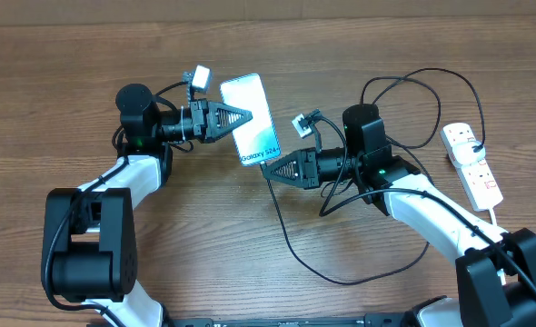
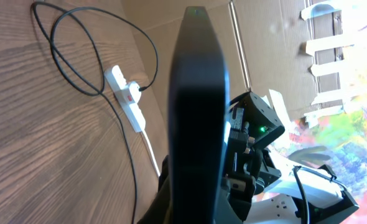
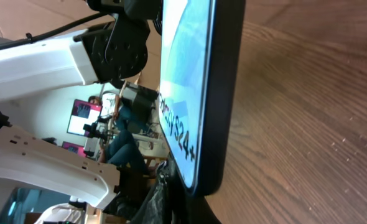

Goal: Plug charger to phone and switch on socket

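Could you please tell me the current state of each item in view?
phone: held up between both arms, screen light blue.
charger: plug in socket; tip at phone's end, insertion unclear.
socket: switch position unclear.
left end effector: shut on phone.
right end effector: shut, apparently on charger's tip.

The phone (image 1: 253, 116) is at centre. My left fingers (image 1: 232, 116) meet it at its 9 o'clock, my right fingers (image 1: 286, 170) at its 5. The charger (image 1: 286, 236) trails from there across the surface (image 1: 204, 236) toward 6, then loops round to the socket (image 1: 472, 163), at 3.
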Controlling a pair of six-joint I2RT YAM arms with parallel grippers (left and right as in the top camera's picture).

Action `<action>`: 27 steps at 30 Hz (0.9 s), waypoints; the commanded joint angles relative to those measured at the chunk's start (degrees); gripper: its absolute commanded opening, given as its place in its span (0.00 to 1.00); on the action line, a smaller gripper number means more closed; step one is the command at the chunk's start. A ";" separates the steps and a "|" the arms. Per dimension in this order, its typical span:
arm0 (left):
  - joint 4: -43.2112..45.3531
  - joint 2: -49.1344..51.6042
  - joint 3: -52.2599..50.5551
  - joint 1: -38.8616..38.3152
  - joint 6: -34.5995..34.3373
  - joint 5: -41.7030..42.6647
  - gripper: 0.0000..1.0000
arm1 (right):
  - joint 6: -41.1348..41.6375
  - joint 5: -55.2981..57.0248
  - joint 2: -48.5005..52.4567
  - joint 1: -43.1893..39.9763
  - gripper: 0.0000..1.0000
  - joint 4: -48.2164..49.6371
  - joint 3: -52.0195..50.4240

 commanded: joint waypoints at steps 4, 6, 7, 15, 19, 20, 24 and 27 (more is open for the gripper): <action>2.47 0.35 1.40 -2.16 0.35 2.73 0.05 | 0.17 2.25 0.17 0.11 0.04 3.74 -0.13; 2.80 0.35 1.38 -2.45 0.63 2.71 0.05 | 0.15 2.25 0.17 0.11 0.04 3.58 -0.13; 2.73 0.35 1.38 -2.40 0.74 2.73 0.04 | 0.15 2.23 0.17 0.11 0.04 3.39 -0.13; 2.73 0.35 1.40 -1.16 1.66 3.54 0.04 | 0.17 -0.09 0.17 0.11 0.22 -2.73 -0.13; 2.69 0.35 1.38 0.20 4.61 3.54 0.04 | -0.07 -1.75 0.17 0.11 0.23 -4.98 -0.13; 2.56 0.35 1.38 0.44 5.53 3.56 0.04 | -0.07 -2.29 0.17 0.11 0.23 -4.92 -0.13; 1.79 0.35 1.38 0.81 9.66 3.56 0.04 | -0.90 -4.20 -0.46 0.11 0.37 -4.94 -0.11; 1.79 0.35 1.38 0.81 9.86 3.30 0.04 | -2.75 -3.85 -1.86 0.11 0.41 -5.49 -0.11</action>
